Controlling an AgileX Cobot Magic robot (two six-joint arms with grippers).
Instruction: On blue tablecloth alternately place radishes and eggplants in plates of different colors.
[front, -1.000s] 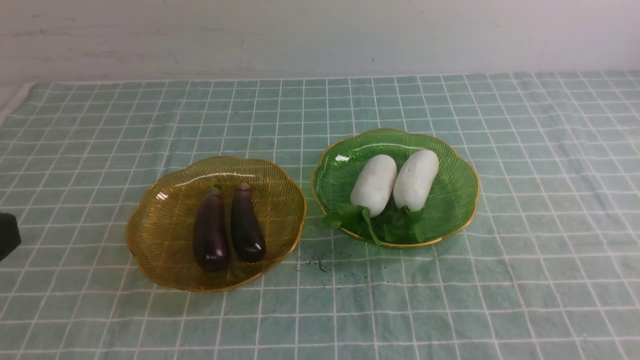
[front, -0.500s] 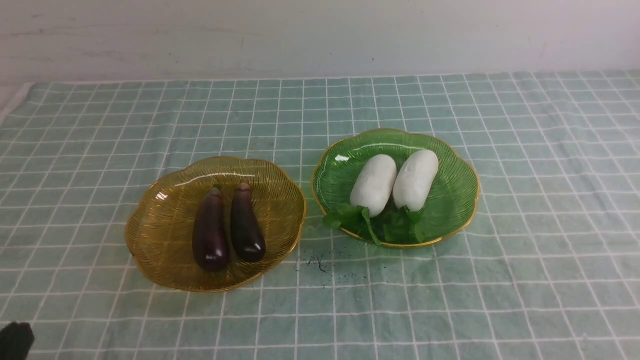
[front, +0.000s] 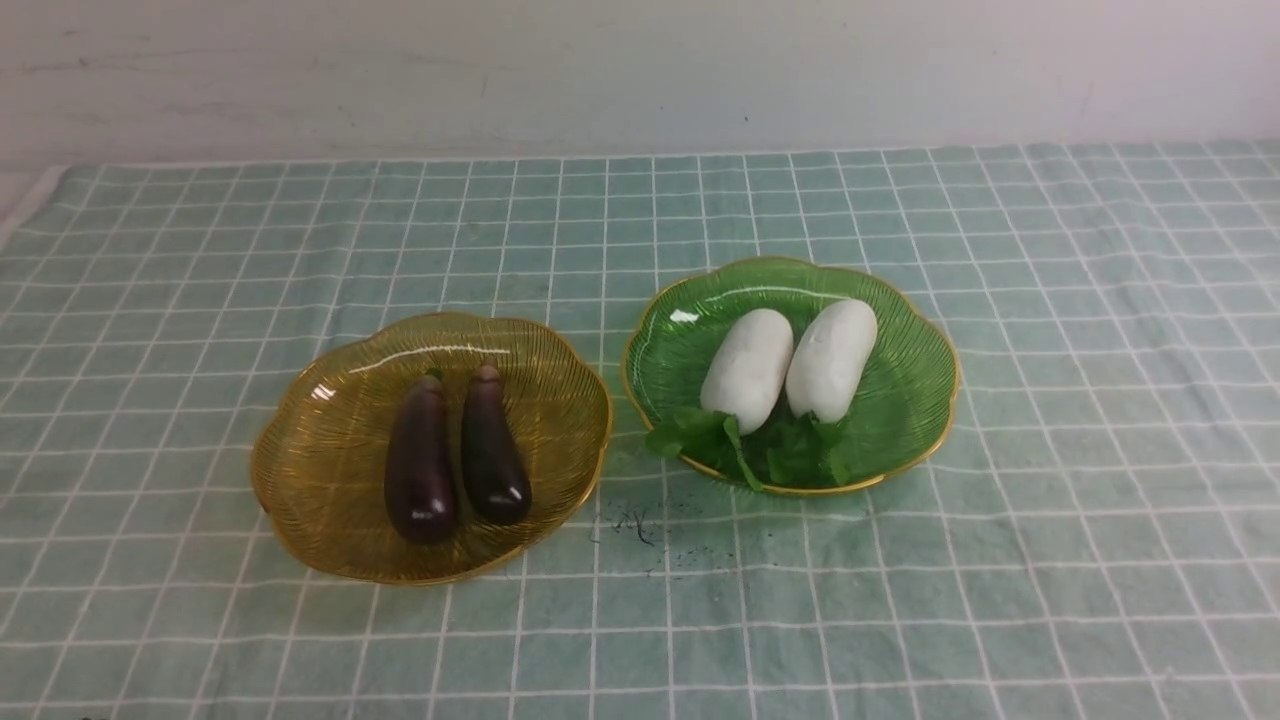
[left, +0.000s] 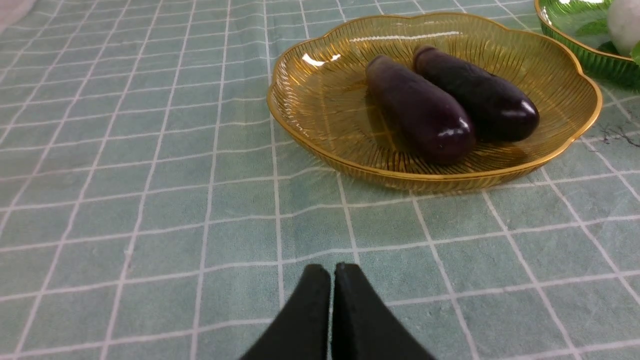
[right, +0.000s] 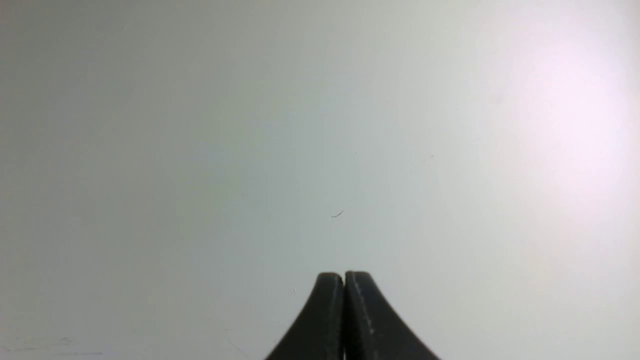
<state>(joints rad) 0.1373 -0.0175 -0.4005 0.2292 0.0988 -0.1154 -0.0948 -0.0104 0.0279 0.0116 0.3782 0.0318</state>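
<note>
Two dark purple eggplants (front: 455, 460) lie side by side in the amber-yellow plate (front: 320, 470) on the blue tablecloth (front: 1050, 420). Two white radishes (front: 790, 365) with green tops lie side by side in the green plate (front: 910, 400) to its right. In the left wrist view my left gripper (left: 332, 270) is shut and empty, low over the cloth, short of the yellow plate (left: 320, 95) with its eggplants (left: 450, 107). In the right wrist view my right gripper (right: 344, 276) is shut and empty before a plain pale surface. Neither gripper shows in the front view.
A dark smudge (front: 635, 525) marks the cloth in front of the gap between the plates. A pale wall (front: 640, 70) runs behind the table's far edge. The cloth's left end (front: 25, 215) shows at the far left.
My left gripper, seen at the front view's left edge, has sunk toward the table and gone out of that view. The plates and vegetables have not moved.
</note>
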